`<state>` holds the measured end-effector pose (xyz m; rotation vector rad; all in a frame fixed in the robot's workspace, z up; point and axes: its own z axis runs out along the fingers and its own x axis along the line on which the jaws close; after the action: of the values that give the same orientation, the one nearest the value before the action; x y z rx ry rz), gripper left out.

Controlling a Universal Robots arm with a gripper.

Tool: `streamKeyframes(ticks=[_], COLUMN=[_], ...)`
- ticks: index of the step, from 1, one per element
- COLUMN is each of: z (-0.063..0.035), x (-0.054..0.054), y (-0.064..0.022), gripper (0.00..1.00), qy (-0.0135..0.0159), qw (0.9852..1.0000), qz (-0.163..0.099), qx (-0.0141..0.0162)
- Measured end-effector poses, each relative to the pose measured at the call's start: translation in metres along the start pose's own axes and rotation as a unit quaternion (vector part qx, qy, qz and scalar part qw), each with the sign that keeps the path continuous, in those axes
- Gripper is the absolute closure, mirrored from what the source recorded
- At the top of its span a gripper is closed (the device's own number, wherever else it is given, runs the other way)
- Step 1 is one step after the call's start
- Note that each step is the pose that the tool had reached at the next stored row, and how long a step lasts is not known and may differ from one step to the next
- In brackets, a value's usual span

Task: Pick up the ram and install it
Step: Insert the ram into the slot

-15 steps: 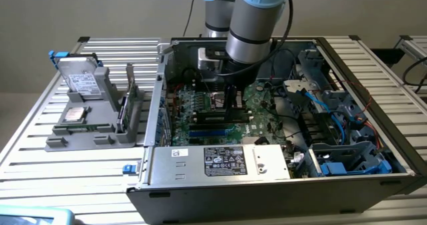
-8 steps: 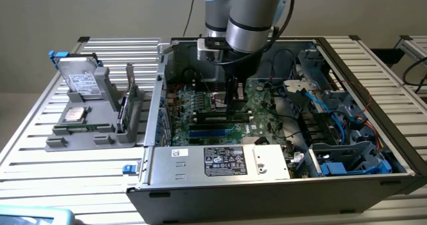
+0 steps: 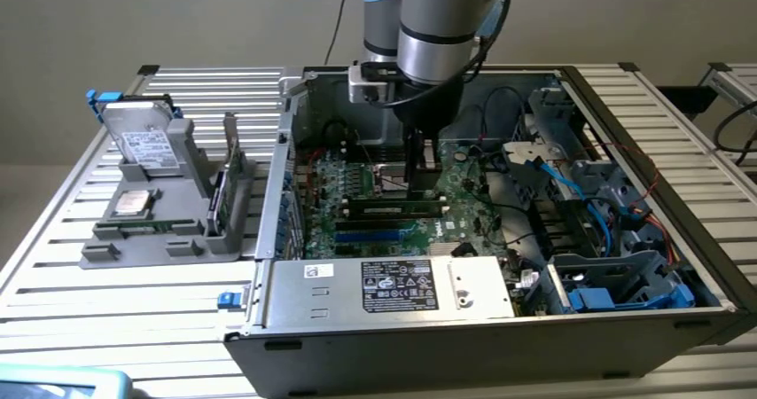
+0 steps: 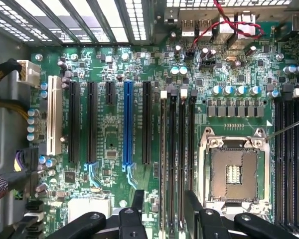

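Closest to the wrist camera, the gripper (image 4: 165, 198) shows its two dark fingers (image 4: 138, 200) spread wide with nothing between them, hanging just above a bank of black memory slots (image 4: 182, 149) on the motherboard (image 4: 109, 134). In the exterior view the gripper (image 3: 420, 179) reaches down into the open computer case (image 3: 473, 350). Just below its tips the ram (image 3: 391, 209) stands on edge in one of those slots as a long dark stick. From above it is too thin to tell which slot holds it, or whether the end latches have closed. My reading is that the work is at the install end of the task: the stick is in the board, not in the jaws, and the hand is free above it. If it is not fully home, any further press would call for straight downward force along the slot line, spread over the stick's length, with the fingers kept off the neighbouring slots. The quarters are tight. The bare CPU socket (image 4: 234, 172) lies just beside the bank on one side, and the blue expansion slot (image 4: 128, 124) and its black neighbours on the other. A red-and-black wire (image 4: 229, 22) loops near the rear ports. Blue cables (image 3: 591, 206) and drive cages crowd the exterior view's right of the case, and the power supply (image 3: 391, 285) sits along its near wall. Well apart, on the slatted table (image 3: 71, 284), a grey tray (image 3: 130, 239) carries a hard drive (image 3: 148, 142).
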<state>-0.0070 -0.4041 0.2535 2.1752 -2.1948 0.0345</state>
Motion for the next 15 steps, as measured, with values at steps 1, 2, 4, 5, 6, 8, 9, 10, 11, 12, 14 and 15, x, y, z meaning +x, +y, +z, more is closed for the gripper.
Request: streamKeyframes(ticks=[1, 2, 4, 5, 6, 8, 9, 10, 11, 12, 14, 15], z=[-0.0004, -0.0008, -0.0009, -0.0012, -0.0023, -0.0047, -0.0065, -0.0086, -0.0111, -0.0135, -0.0180, -0.0182], x=[-0.001, -0.002, -0.004, -0.005, -0.005, -0.006, -0.007, -0.007, -0.008, -0.008, -0.009, -0.010], y=[0.0006, 0.0014, 0.0038, 0.0051, 0.0063, 0.0082, 0.0090, 0.0096, 0.0101, 0.0104, 0.0107, 0.0107], gripper=[0.55, 0.55, 0.55, 0.55, 0.55, 0.55, 0.55, 0.55, 0.55, 0.55, 0.55, 0.55], qy=[0.0042, 0.0086, 0.0172, 0.0208, 0.0232, 0.0278, 0.0302, 0.0321, 0.0335, 0.0347, 0.0371, 0.0375], qw=[1.0000, 1.0000, 0.9998, 0.9998, 0.9997, 0.9996, 0.9995, 0.9995, 0.9994, 0.9994, 0.9993, 0.9993], qz=[0.000, 0.000, 0.000, 0.001, 0.001, 0.001, 0.001, 0.001, 0.001, 0.001, 0.001, 0.001], qx=[0.0010, 0.0016, 0.0027, 0.0031, 0.0035, 0.0040, 0.0042, 0.0043, 0.0046, 0.0049, 0.0057, 0.0067])
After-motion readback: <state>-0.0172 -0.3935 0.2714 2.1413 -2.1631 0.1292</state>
